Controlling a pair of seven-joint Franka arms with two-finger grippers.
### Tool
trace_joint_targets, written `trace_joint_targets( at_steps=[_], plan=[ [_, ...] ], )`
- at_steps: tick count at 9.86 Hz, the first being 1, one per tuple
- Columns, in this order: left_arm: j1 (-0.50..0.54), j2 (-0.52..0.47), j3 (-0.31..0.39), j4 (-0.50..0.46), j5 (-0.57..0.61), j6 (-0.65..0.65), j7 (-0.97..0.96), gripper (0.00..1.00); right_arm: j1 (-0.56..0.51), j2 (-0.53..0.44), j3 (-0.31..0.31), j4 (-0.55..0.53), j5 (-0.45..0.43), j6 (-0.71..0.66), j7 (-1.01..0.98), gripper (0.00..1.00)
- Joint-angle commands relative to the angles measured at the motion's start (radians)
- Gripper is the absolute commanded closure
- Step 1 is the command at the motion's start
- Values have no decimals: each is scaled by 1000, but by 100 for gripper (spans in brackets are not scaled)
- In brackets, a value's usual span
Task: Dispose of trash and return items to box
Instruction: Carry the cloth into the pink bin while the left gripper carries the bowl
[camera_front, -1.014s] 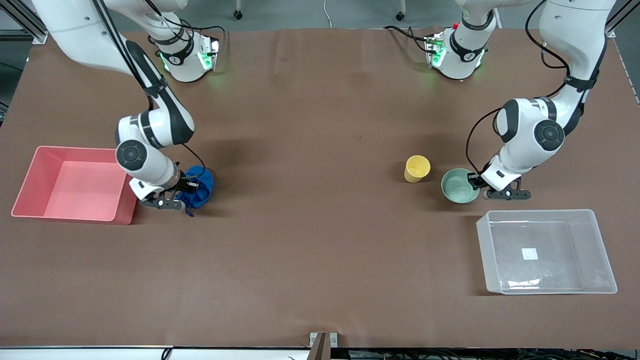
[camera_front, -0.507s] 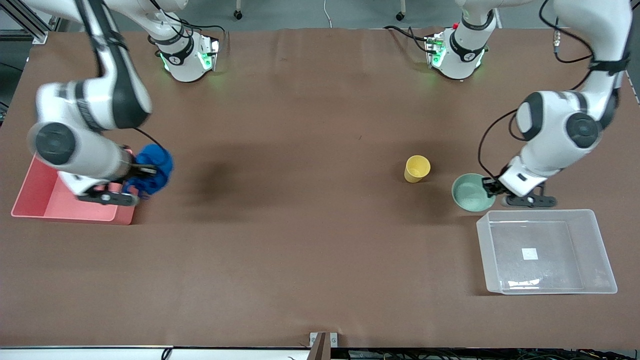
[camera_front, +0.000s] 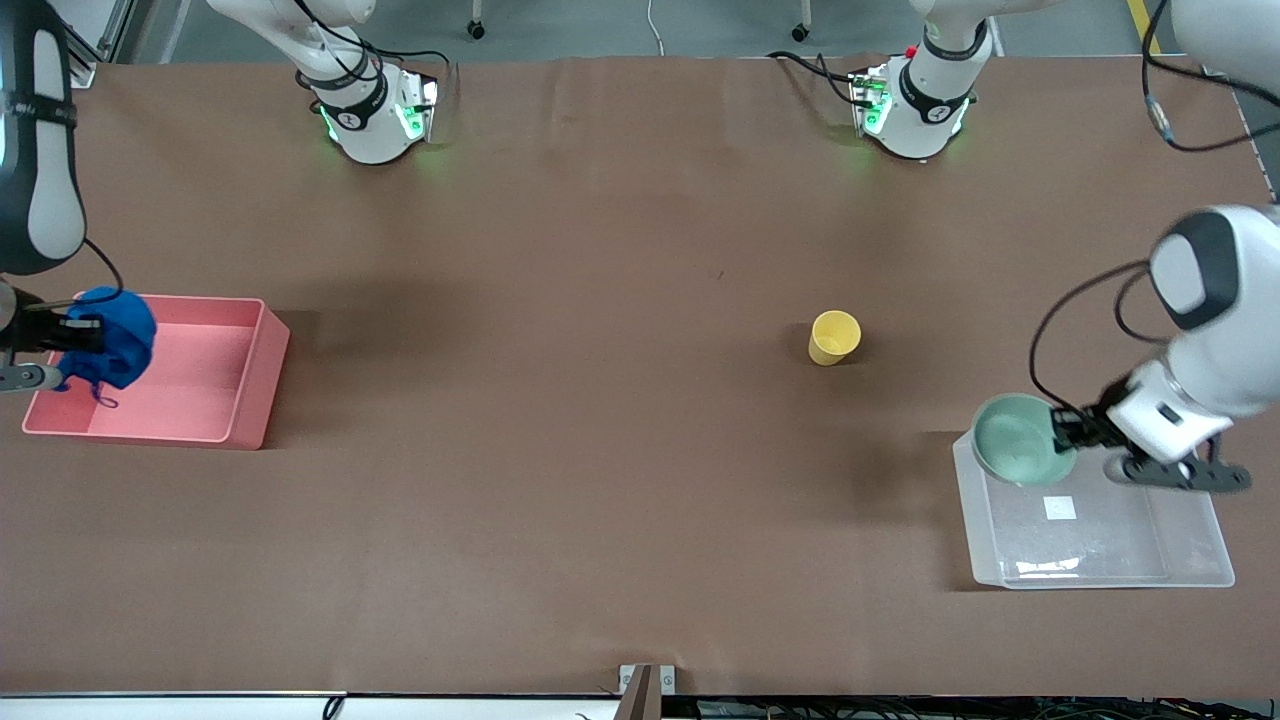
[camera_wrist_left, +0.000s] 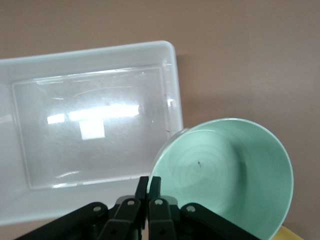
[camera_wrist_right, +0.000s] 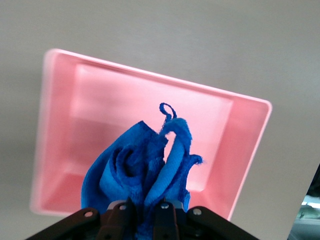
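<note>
The wad of royal-blue fabric trash (camera_front: 108, 337) is pinched by the right gripper (camera_front: 62, 335) over the pink bin (camera_front: 255, 385), ready for dropping. The mint-green bowl (camera_front: 1015, 452) is clamped at its rim by the left gripper (camera_front: 1066, 432) above the clear plastic box (camera_front: 1195, 570). The yellow cup (camera_front: 833, 337) is left upright on the counter (camera_front: 600, 450).

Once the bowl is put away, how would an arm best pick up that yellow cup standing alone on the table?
Probably by its rim. The yellow cup stands upright, mouth open and nothing beside it, so jaws could come from above, one inside and one outside the wall, as the left gripper pinches the green bowl.
</note>
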Motion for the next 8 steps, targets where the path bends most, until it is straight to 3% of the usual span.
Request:
trace_joint_targets(
  at_steps=[1, 3, 4, 5, 6, 7, 8],
  plan=[
    [27, 196, 4, 191, 4, -41, 93, 100, -23, 49, 1, -121, 6, 185, -38, 99],
    [28, 281, 47, 233, 5, 6, 136, 100, -25, 106, 1, -230, 45, 391, -35, 97],
    [28, 316, 65, 233, 5, 52, 151, 100, -19, 108, 1, -276, 52, 431, -35, 93],
    [28, 344, 67, 236, 5, 91, 148, 100, -17, 112, 1, -287, 53, 442, -37, 76],
    [29, 371, 67, 238, 5, 123, 148, 99, -20, 126, 2, -283, 53, 447, -38, 27],
    [34, 402, 68, 238, 1, 166, 132, 98, -17, 126, 2, -280, 53, 442, -32, 0],
    [35, 429, 68, 236, 2, 197, 110, 96, -8, 110, 2, -272, 53, 416, -28, 0]
  ],
)
